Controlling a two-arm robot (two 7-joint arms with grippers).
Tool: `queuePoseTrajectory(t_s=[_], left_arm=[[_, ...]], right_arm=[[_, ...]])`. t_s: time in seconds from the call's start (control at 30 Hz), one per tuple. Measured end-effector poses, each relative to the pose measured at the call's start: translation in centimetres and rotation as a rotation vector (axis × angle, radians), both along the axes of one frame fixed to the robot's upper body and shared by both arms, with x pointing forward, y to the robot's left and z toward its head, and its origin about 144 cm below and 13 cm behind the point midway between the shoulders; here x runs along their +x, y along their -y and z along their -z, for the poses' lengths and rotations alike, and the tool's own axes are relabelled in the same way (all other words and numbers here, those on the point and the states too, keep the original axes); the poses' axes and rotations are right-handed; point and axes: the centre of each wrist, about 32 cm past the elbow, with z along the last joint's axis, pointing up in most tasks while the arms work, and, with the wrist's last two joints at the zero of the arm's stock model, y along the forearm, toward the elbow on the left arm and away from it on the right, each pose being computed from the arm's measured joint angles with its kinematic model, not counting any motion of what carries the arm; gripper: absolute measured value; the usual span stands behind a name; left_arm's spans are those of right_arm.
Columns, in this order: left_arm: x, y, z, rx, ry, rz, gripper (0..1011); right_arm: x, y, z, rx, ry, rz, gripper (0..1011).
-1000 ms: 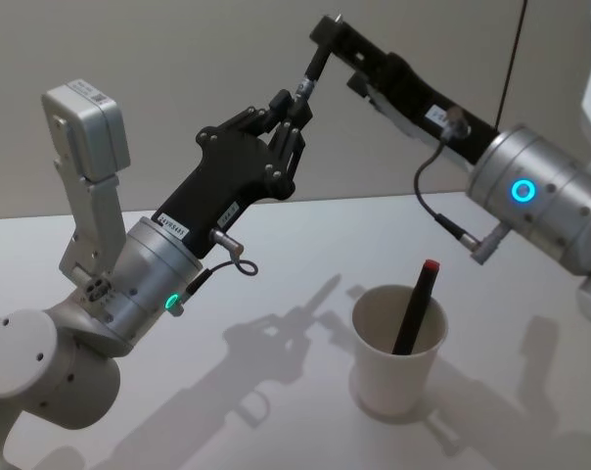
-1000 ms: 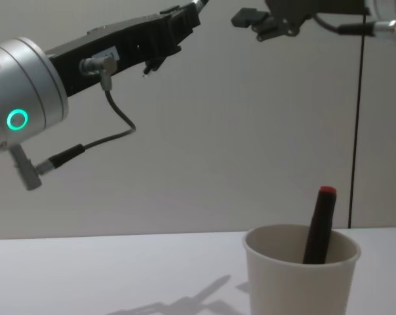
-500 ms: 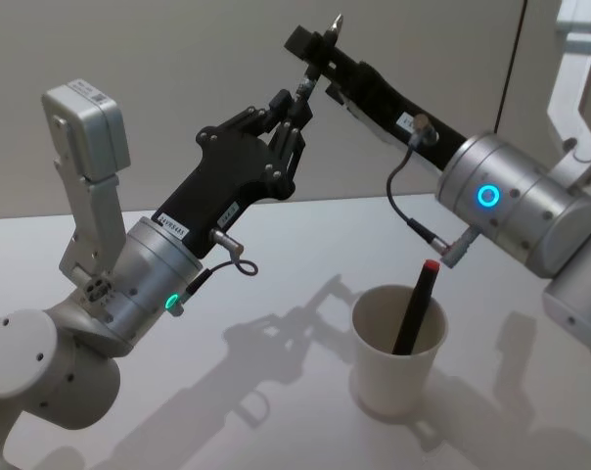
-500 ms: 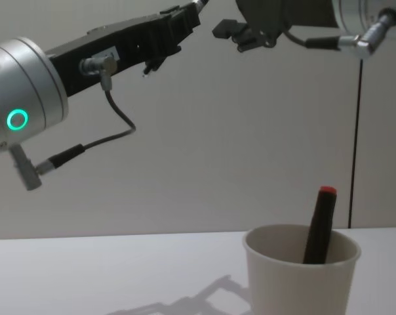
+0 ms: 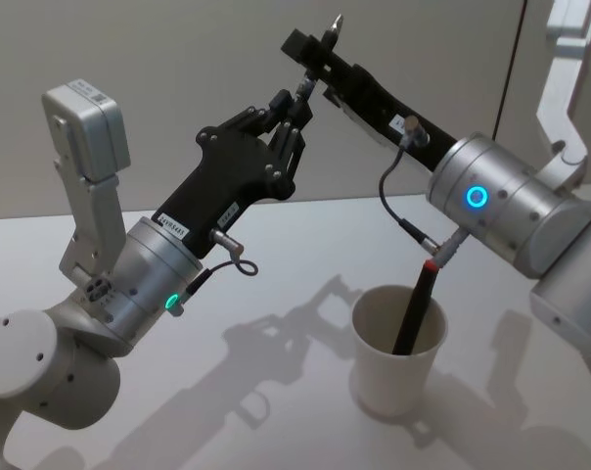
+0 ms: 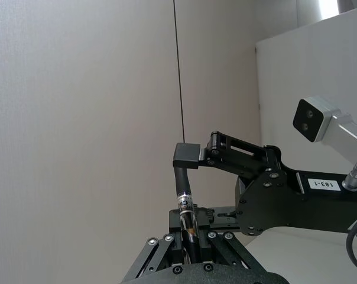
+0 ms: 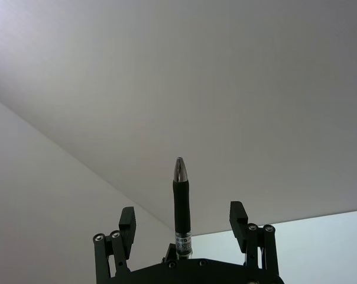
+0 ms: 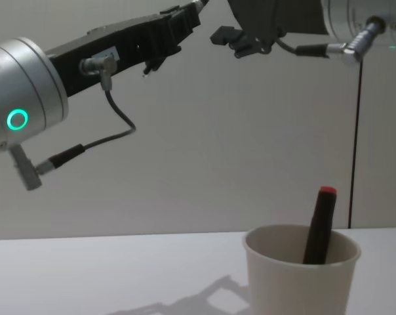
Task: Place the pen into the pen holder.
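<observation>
A slim black pen [image 5: 306, 83] with a silver tip points up and to the right, high above the table. My left gripper [image 5: 294, 104] is shut on its lower end. My right gripper [image 5: 316, 51] reaches in from the right and stands open around the pen's upper part. In the right wrist view the pen [image 7: 179, 201] stands between the spread fingers [image 7: 127, 220] without touching them. The pen holder [image 5: 397, 364], a white paper cup, stands on the table at the lower right, below both grippers. A black pen with a red cap [image 5: 418, 305] leans inside it.
The white table [image 5: 276, 294] runs out around the cup, with arm shadows on it. A grey wall stands close behind. A thin dark seam runs down the wall at the right.
My right arm has swung left and its open gripper has come to straddle the pen's upper part. The left gripper, the pen and the cup have stayed where they were.
</observation>
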Motion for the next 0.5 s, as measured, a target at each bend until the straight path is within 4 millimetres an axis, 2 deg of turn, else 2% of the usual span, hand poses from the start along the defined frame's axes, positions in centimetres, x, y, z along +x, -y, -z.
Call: queuePoseTrajectory(t_s=[0.5], left_arm=[[0.00, 0.00, 0.00, 0.000, 0.000, 0.000, 151]], right_arm=[[0.17, -0.66, 0.05, 0.011, -0.002, -0.006, 1001]])
